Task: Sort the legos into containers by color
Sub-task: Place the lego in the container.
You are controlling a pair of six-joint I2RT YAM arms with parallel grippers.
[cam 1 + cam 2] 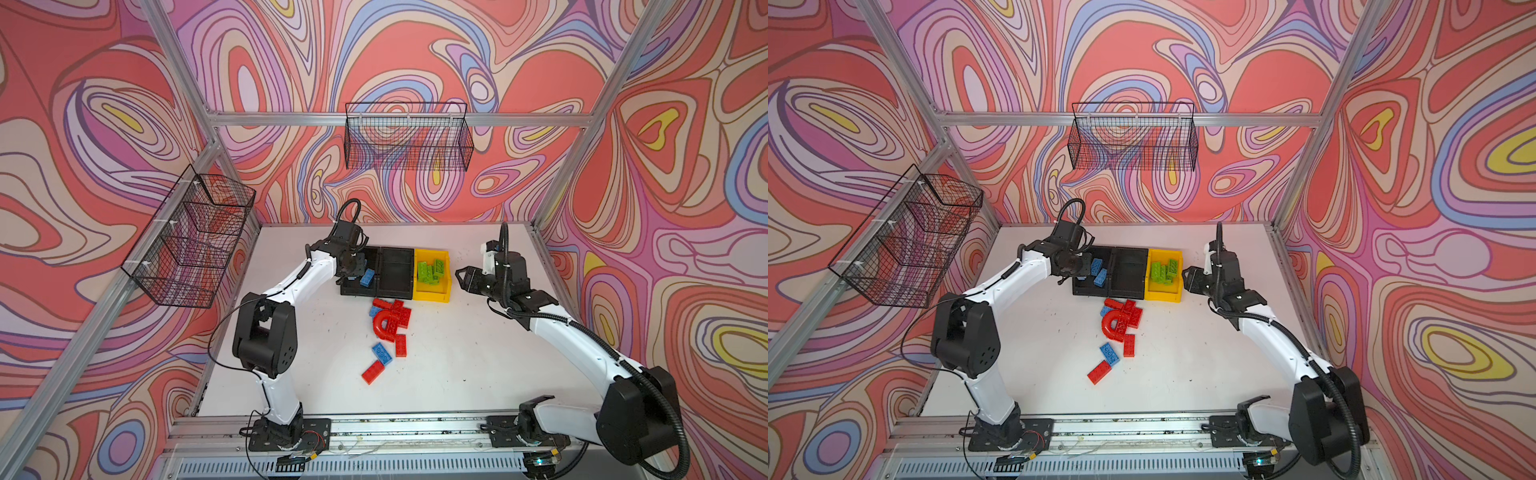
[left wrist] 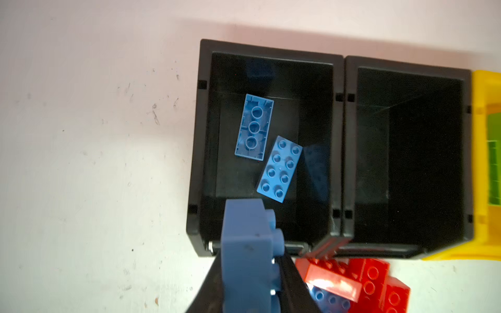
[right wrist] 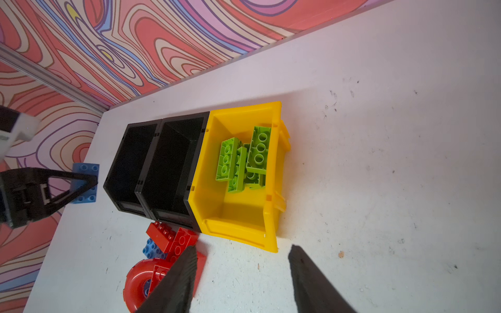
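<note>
- Closest in, a lone red brick (image 1: 372, 372) lies flat on the white table (image 1: 478, 357). It is well in front of the yellow bin (image 1: 432, 296), off toward the left arm's side, with a blue brick (image 1: 382, 354) just beside its far end.
- Next up, the red pile (image 1: 398, 316): bricks jumbled around the red arch (image 1: 379, 327), near the yellow bin's front corner. Another blue piece (image 3: 153, 248) peeks out from under it.
- Over to the right gripper (image 3: 241, 273): it hangs near the yellow bin on the side away from the black bins, fingers spread, nothing between them.
- Inside the yellow bin the green bricks (image 1: 432, 272) are heaped, some upside down.
- The middle black bin (image 1: 397, 272) touches the yellow bin, and the end black bin (image 2: 195, 151) comes one further along.
- In that end bin, an upside-down blue brick (image 2: 254, 127) and a studs-up blue brick (image 2: 279, 169) lie just beside each other.
- And the left gripper (image 2: 252, 273) is clamped on the held blue brick (image 2: 245, 238), on edge over the end bin's front rim, two bins along from the yellow bin.
- Far back, high behind the yellow bin, a wire basket (image 1: 409, 139) hangs on the rear wall, and a second basket (image 1: 189, 241) on the side wall.
</note>
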